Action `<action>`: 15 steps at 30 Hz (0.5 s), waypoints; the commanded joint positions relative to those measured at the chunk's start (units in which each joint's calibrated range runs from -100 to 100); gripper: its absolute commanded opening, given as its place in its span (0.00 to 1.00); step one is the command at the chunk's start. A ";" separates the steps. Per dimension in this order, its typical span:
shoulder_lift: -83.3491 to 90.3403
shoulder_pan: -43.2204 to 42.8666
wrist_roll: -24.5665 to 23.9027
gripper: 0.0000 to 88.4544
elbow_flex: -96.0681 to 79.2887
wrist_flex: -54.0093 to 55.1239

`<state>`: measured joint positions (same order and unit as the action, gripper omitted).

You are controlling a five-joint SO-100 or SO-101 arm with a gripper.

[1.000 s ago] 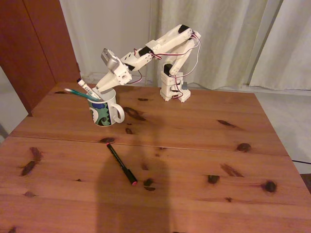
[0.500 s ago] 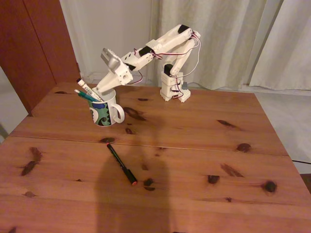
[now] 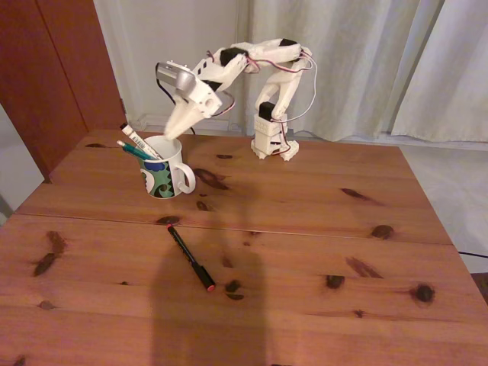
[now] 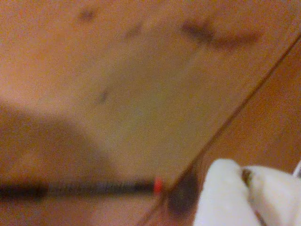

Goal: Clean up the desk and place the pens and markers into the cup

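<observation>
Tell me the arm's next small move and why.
Probably swing the gripper from above the cup toward the black pen and lower over its middle. The white marker and teal pen already stand in the cup, while the black pen alone lies on the desk, just past the seam. The gripper is shut.

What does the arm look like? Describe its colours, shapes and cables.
The arm is white plastic with black blocks at its joints, on a white base at the desk's far edge. Thin red and white cables loop along its links. A silver camera sits on the wrist. The gripper tapers into pointed white fingers.
</observation>
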<state>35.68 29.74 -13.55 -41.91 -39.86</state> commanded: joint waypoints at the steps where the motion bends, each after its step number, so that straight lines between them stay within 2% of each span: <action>1: 0.19 -2.36 -0.22 0.01 7.01 -9.56; 7: 0.19 -2.52 0.61 0.01 7.56 -11.62; 15: 0.19 -2.04 6.59 0.01 7.29 -11.80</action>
<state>35.68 27.69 -8.91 -37.83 -51.64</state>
